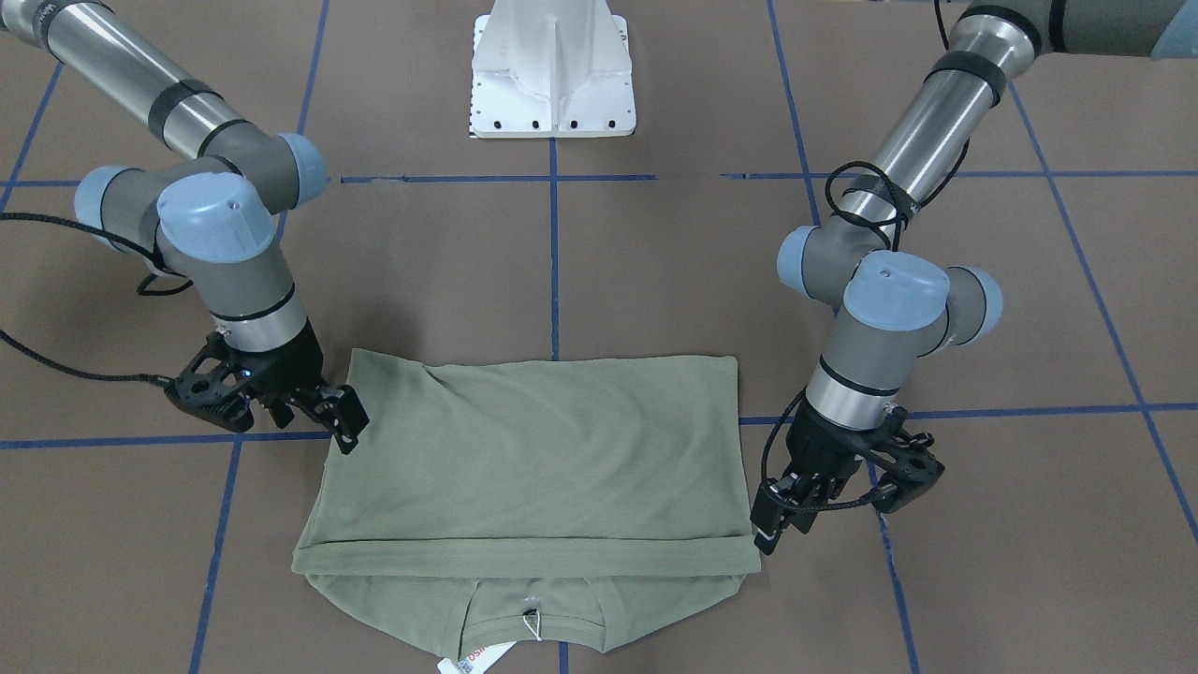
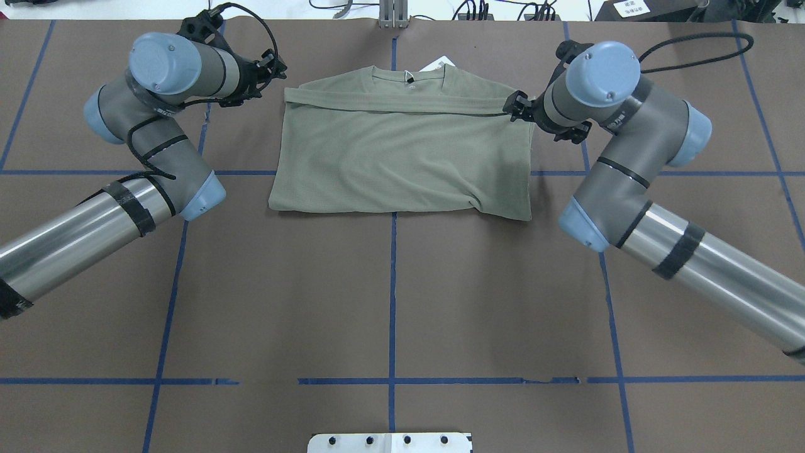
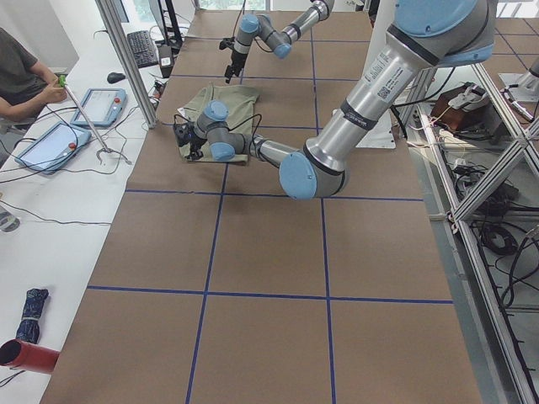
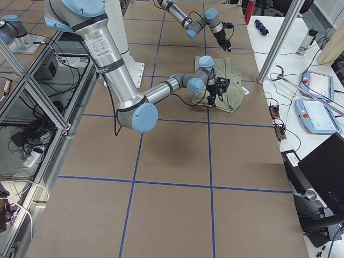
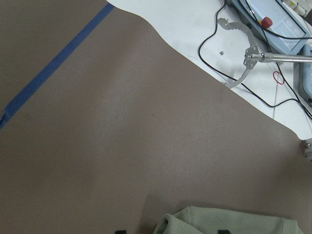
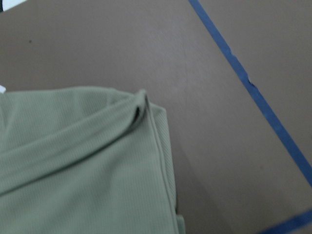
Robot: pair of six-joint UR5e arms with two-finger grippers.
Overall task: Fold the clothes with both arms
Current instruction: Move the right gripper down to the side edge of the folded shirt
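Where blue tape lines (image 1: 554,253) cross the brown paper-covered table (image 1: 655,281), the olive-green shirt (image 1: 533,459) lies flat as a fine-ribbed knit rectangle. Its lower half is folded up over the chest, so only the shoulders, the ribbed round collar (image 1: 529,637) and a white paper tag (image 1: 468,663) show past the straight fold edge. The black, skeletal right gripper (image 1: 276,412) sits with its fingers spread just beside one side edge of the cloth, while the left gripper (image 1: 840,505), likewise spread, hangs near the opposite side, holding nothing.
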